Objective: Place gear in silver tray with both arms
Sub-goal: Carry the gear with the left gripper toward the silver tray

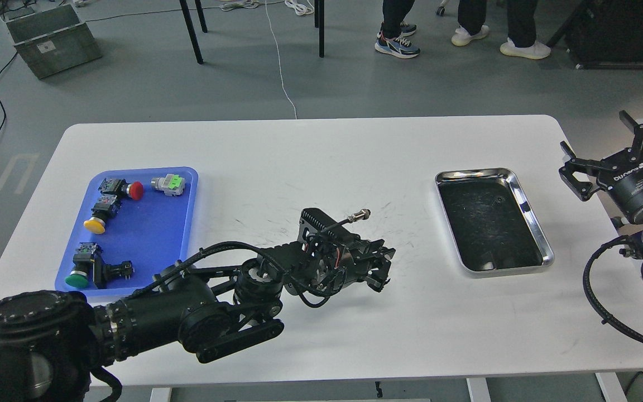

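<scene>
The silver tray [528,207] lies on the right part of the white table, with a dark scratched bottom. A tiny dark speck [499,200] sits in its far part; I cannot tell what it is. No gear shows clearly elsewhere. My left gripper [382,272] hovers low over the table's middle, left of the silver tray; its dark fingers cannot be told apart, and anything in them is hidden. My right gripper [595,138] is off the table's right edge, beside the tray, with its fingers spread wide and empty.
A blue plastic tray [148,234] at the left holds several push-button switches, red, yellow and green. A cable with a metal connector [361,214] sticks up from my left wrist. People's feet, chair legs and a grey crate stand on the floor beyond the table.
</scene>
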Robot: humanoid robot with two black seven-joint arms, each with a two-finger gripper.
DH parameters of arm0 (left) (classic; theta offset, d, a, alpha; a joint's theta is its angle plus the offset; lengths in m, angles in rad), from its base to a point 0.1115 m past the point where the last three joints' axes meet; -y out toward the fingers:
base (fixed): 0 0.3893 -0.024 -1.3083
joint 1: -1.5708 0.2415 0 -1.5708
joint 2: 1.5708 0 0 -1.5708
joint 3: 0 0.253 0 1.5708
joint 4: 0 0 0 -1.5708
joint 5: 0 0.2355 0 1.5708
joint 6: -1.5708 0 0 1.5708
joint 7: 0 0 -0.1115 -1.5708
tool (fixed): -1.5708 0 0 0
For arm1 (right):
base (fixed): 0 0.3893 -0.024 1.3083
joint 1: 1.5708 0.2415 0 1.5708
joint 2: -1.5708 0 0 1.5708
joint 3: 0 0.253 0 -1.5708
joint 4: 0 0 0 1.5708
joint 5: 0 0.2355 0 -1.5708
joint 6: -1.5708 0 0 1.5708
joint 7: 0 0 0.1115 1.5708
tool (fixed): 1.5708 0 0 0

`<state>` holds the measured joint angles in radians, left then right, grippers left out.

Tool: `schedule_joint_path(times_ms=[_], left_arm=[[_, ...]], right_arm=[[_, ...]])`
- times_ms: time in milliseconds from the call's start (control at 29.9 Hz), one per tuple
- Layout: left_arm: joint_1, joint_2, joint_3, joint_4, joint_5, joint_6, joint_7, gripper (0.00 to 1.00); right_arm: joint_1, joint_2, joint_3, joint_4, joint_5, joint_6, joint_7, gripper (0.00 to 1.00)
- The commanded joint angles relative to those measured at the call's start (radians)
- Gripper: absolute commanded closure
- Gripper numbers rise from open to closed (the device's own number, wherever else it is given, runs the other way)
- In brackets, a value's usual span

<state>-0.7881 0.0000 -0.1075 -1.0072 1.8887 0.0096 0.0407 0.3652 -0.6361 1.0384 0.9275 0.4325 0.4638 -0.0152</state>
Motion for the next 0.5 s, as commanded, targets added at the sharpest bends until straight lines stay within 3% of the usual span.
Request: schedule_joint_path(times_ms=[0,67,167,468], left_arm=[[0.004,0.0,0.0,-0.005,-0.013,0.032,-0.021,0.65],[0.006,0.0,0.0,-0.007,-0.014,0.036,-0.022,0.55],[0.006,0.0,0.0,-0.01,-0.029,0.05,-0.022,0.48],[0.009,0.0,0.002,-0.004,-0.068,0.09,-0.022,0.16]], right_arm=[[0.0,0.003,0.0,-0.001,0.0,-0.001,0.0,0.02],[-0.002,0.003,0.0,0.001,0.0,-0.001,0.0,0.02],[-0.002,0.003,0.0,0.001,0.0,-0.001,0.001,0.02],[0.0,0.003,0.0,0.001,0.0,-0.001,0.0,0.02]])
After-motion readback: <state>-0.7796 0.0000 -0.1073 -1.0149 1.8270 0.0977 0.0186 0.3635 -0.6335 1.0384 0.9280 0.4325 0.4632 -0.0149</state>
